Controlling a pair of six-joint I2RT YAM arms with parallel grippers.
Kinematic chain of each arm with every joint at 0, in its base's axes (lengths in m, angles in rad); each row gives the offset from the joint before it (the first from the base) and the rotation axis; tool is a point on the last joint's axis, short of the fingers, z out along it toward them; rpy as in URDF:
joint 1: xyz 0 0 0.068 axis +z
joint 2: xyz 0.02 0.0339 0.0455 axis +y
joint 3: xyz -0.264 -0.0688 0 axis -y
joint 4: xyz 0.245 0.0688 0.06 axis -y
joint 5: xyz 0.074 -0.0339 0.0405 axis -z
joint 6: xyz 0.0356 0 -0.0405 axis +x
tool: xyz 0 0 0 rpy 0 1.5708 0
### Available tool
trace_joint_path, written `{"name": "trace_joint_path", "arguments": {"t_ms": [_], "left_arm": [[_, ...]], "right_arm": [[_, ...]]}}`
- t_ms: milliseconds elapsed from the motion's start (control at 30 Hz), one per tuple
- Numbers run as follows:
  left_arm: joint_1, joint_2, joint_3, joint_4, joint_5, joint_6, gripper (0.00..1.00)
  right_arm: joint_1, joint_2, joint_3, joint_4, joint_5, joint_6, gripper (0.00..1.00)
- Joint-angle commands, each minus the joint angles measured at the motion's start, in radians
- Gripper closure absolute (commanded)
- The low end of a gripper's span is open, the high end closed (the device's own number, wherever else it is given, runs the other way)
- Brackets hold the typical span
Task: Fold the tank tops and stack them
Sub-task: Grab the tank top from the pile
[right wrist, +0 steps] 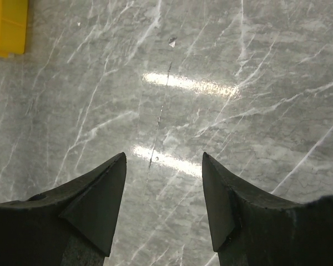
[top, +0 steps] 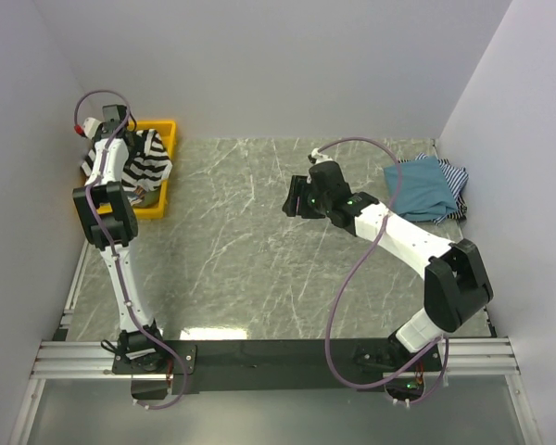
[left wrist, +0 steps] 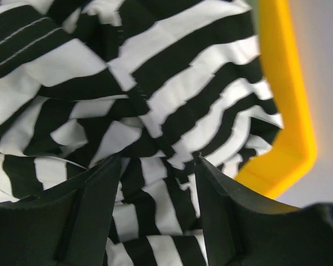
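Black-and-white striped tank top (left wrist: 172,83) bunched in yellow tray (left wrist: 288,111). Left gripper (left wrist: 158,160) just over it, jaws apart, nothing clamped. Right gripper (right wrist: 164,158) right of tray, jaws apart, empty. Teal tank top (top: 419,185) on thin-striped tops (top: 456,176), far right of tray.

The worktop (top: 259,241) is a grey slab veined with white, glossy enough to show bright glare near its middle and along its near edge. At its far left corner sits a yellow tray (top: 157,208). At the far right corner lies a teal tank top (top: 419,188), resting on a thin-striped top (top: 457,176) whose edge shows at the right.
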Motion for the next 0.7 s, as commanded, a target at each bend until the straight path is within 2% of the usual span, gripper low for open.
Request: {"name": "trace_joint_path", "arguments": {"t_ms": [0, 67, 167, 200, 233, 300, 467, 500, 667], "left_arm": [[0.008, -0.001, -0.009, 0.038, -0.037, -0.031, 0.39], [0.011, 0.016, 0.006, 0.038, -0.034, -0.037, 0.4], [0.02, 0.033, 0.014, 0.074, -0.017, -0.04, 0.48], [0.023, 0.03, -0.003, 0.093, -0.002, -0.037, 0.59], [0.022, 0.026, -0.012, 0.113, 0.005, -0.035, 0.64], [0.022, 0.016, -0.026, 0.16, 0.018, -0.032, 0.72], [0.022, 0.041, 0.003, 0.162, 0.044, -0.029, 0.89], [0.022, 0.035, -0.007, 0.179, 0.051, -0.028, 0.99], [0.022, -0.057, -0.107, 0.295, 0.077, -0.023, 1.0]], "right_arm": [[0.007, 0.025, 0.006, 0.029, 0.002, -0.005, 0.36], [0.004, 0.034, 0.007, 0.03, -0.001, -0.003, 0.36], [0.005, 0.038, 0.001, 0.037, 0.002, -0.002, 0.37], [0.007, 0.039, 0.0, 0.035, 0.003, -0.005, 0.37], [0.005, 0.041, 0.0, 0.037, 0.007, -0.003, 0.37], [0.005, 0.044, 0.001, 0.033, 0.007, -0.005, 0.37], [0.007, 0.053, 0.006, 0.04, -0.003, -0.002, 0.37], [0.005, 0.053, 0.006, 0.043, -0.003, -0.002, 0.38], [0.005, 0.057, 0.007, 0.038, 0.003, -0.005, 0.38]]}}
